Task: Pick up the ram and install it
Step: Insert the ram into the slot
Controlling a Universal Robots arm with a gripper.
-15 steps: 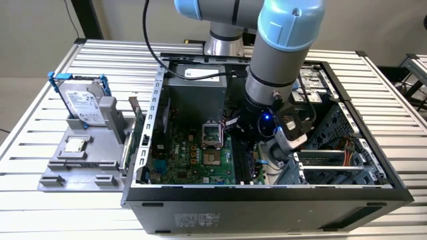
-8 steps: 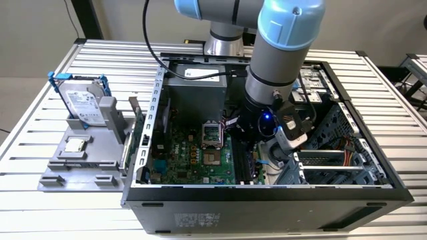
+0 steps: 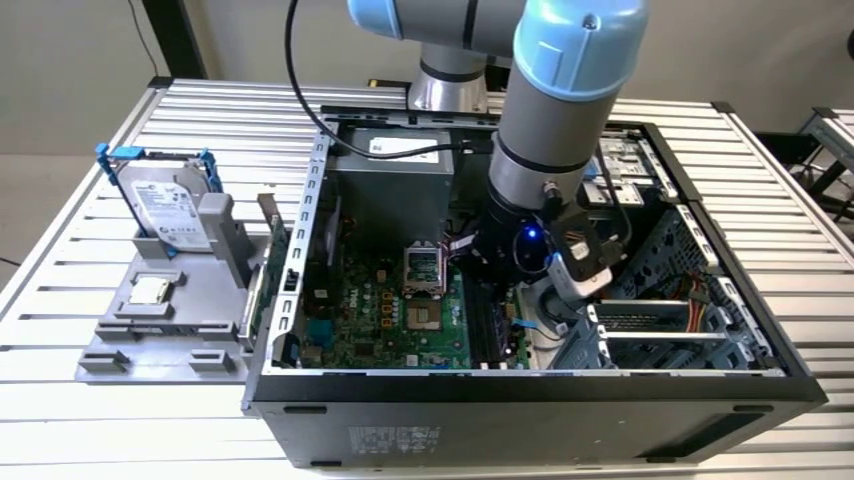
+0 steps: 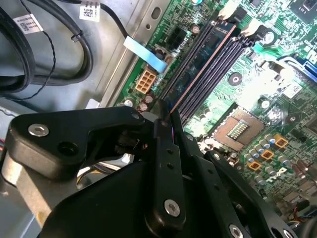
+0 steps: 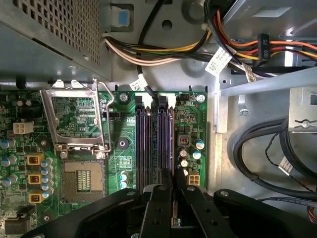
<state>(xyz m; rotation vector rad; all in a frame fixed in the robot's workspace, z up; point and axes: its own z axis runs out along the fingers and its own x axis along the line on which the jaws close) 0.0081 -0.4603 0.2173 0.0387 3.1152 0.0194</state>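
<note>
The ram is a thin dark stick seen edge-on, standing in the outer black slot of the motherboard. In the first wrist view the ram runs as a narrow line along that slot, up to the white latches. My gripper is shut on the ram's near end, with one black finger on each side. In the second wrist view the gripper pinches the same end. From the exterior view, the gripper is down inside the open computer case, over the slots.
A silver hard drive with a blue bracket and a small square chip sit on the grey stand outside the case at the exterior view's left. The open processor socket lies beside the slots. Black cables and the drive cage crowd the other side.
</note>
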